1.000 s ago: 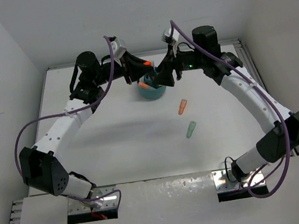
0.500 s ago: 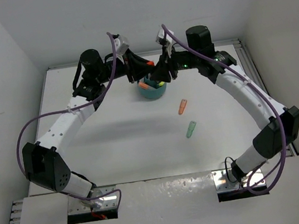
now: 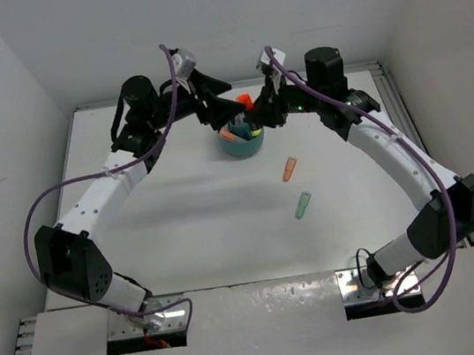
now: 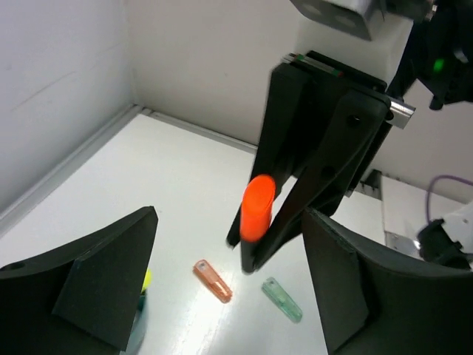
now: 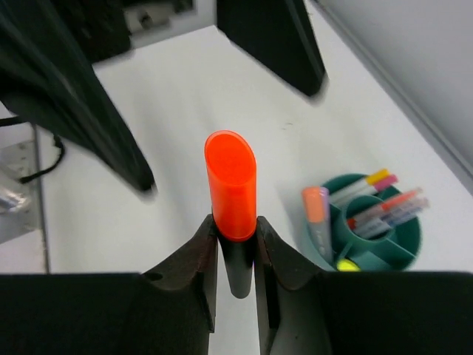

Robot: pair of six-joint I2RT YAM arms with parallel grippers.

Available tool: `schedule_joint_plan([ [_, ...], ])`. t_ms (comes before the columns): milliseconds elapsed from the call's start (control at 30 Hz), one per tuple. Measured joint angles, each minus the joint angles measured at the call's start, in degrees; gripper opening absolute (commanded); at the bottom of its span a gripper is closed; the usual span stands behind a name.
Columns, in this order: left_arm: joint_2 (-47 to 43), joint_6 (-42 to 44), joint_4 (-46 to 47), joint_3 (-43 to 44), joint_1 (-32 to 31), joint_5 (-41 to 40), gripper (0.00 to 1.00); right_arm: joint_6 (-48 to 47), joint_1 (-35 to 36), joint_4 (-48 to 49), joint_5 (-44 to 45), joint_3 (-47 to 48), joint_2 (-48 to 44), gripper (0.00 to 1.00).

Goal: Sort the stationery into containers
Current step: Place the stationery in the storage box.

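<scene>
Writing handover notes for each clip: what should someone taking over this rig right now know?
Left gripper: open, facing the orange marker without touching it.
Right gripper: shut on the orange marker, holding it raised beside the teal cup.
Done: several pens and markers already stand in the cup's compartments at the far middle of the table.
Left: a stubby orange piece and a stubby green piece lie on the table, nearer than the cup on the right arm's side.
To do: put the held marker in the cup, then collect those two.
</scene>
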Motion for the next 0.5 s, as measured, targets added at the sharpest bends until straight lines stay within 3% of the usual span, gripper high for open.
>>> schedule_joint_plan([
  [133, 0.0, -0.3, -0.6, 1.3, 3.5, -1.5, 0.87, -0.5, -4.1, 7.2, 1.5, -5.2, -1.1, 0.00],
  [333, -1.2, -0.2, -2.9, 2.9, 10.8, -2.9, 0.87, 5.2, -11.3, 32.2, 5.4, -18.3, -0.4, 0.00],
  [500, -2.1, 0.9, -7.3, 3.0, 13.3, -2.9, 0.87, 10.8, -12.2, 50.6, 9.1, -23.9, 5.8, 0.00],
])
